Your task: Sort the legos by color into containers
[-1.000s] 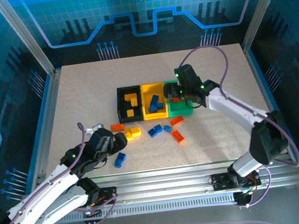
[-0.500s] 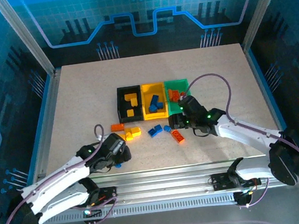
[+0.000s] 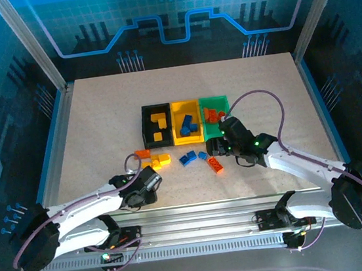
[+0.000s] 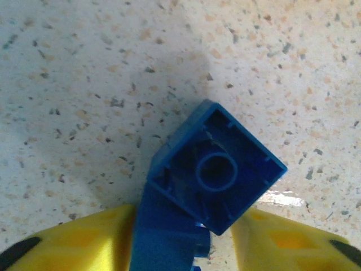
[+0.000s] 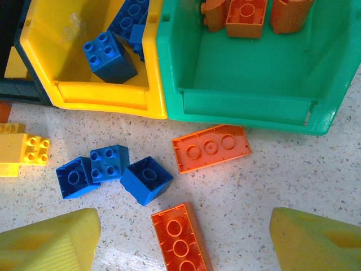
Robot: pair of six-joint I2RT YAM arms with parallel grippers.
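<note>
The left claw (image 4: 183,213) is closing on a blue brick (image 4: 217,169). Its yellow fingers (image 4: 84,243) close in from either side. The brick sits tilted between them, hollow underside facing the wrist, over speckled table (image 4: 84,84). I cannot tell whether it is off the surface.

The right claw (image 5: 184,219) stands wide open and holds nothing. A long orange brick (image 5: 179,240) lies between its fingertips, touching neither. Just ahead lies a second orange brick (image 5: 210,148). Ahead and left, three loose blue bricks (image 5: 110,164) huddle together, with yellow bricks (image 5: 22,152) farther left. Beyond them the green bin (image 5: 248,107) holds orange pieces (image 5: 246,17). The yellow bin (image 5: 101,93) sits against its left side and holds blue pieces (image 5: 110,56). The black bin (image 3: 144,127) is next on the left.
</note>
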